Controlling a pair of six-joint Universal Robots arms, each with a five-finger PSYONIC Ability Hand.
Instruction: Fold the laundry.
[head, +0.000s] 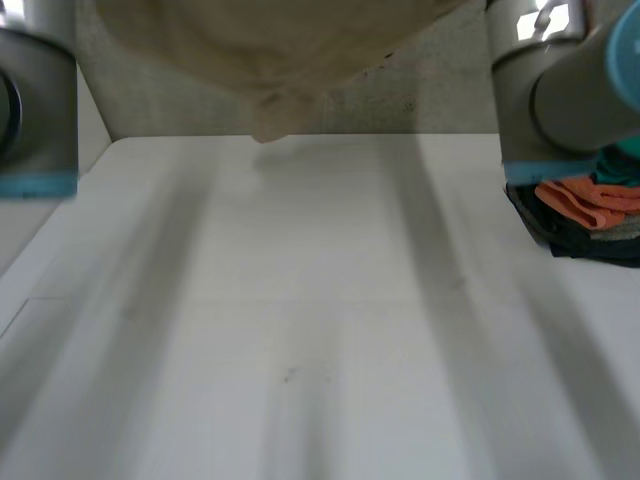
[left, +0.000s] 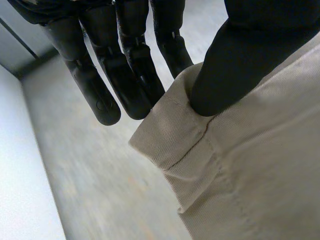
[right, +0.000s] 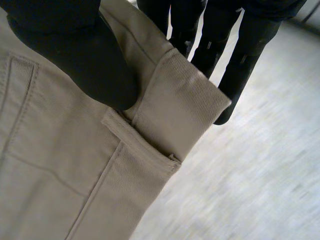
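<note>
L hand (left: 240, 55) & R hand (right: 70, 55) each clamp thumb-to-fingers on a corner of beige garment (head: 270, 50) above far edge of table (head: 300, 300); hold tension even, lower flat.

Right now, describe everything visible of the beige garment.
The beige garment is a twill-like woven cloth with stitched seams and a thick folded band. It hangs lifted, its lowest fold near the far edge of the white table. The left hand and the right hand each pinch a corner of that band between thumb and fingers.
</note>
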